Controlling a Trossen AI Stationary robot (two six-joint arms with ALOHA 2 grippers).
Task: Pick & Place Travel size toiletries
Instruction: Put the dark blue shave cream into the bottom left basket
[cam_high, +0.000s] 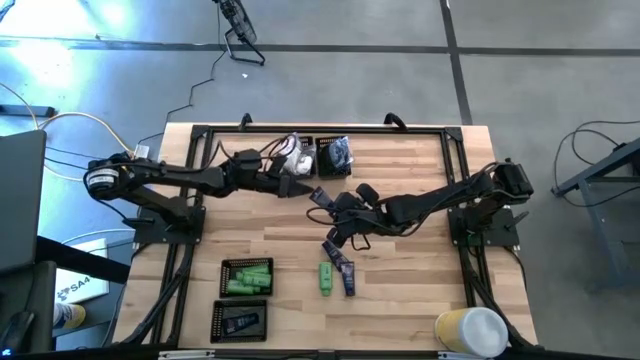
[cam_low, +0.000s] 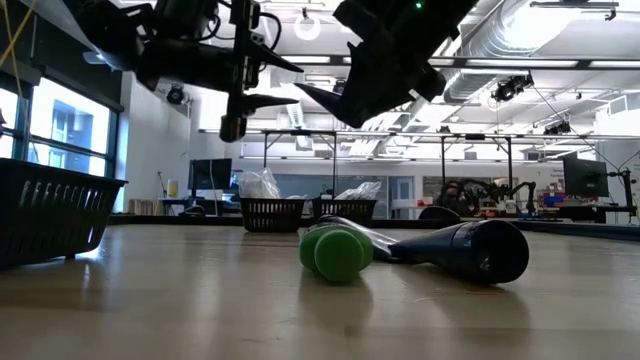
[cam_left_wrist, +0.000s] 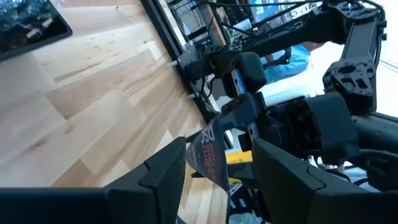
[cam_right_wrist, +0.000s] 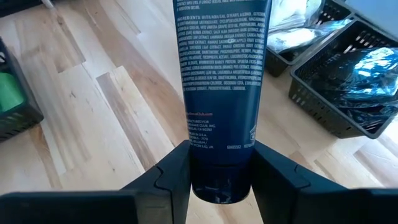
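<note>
A dark navy tube (cam_high: 320, 197) hangs in the air over the table's middle, between my two grippers. My right gripper (cam_right_wrist: 221, 158) is shut on it, coming from the table's right. My left gripper (cam_left_wrist: 219, 158) reaches in from the left and is open. Its fingers stand on either side of the tube's flat crimped end (cam_left_wrist: 208, 152); I cannot tell whether they touch it. Nearer the front edge, a bright green tube (cam_high: 326, 277) and two navy tubes (cam_high: 346, 274) lie flat on the wood. In the low view they show as the green tube (cam_low: 335, 252) and the navy tubes (cam_low: 470, 250). My right gripper pinches the navy tube between its two fingers at the cap end (cam_right_wrist: 221, 177), with the printed body running straight out past the fingertips. The fingers come at a slant from the table's right and lie along the tube. The tube is lifted clear of the table.
Four black mesh trays sit on the table: white packets (cam_high: 293, 155) and bagged dark pieces (cam_high: 335, 155) at the far edge, green tubes (cam_high: 247, 277) and a navy tube (cam_high: 240, 320) at the near left. A yellow-white cylinder (cam_high: 470, 330) stands near the right front corner.
</note>
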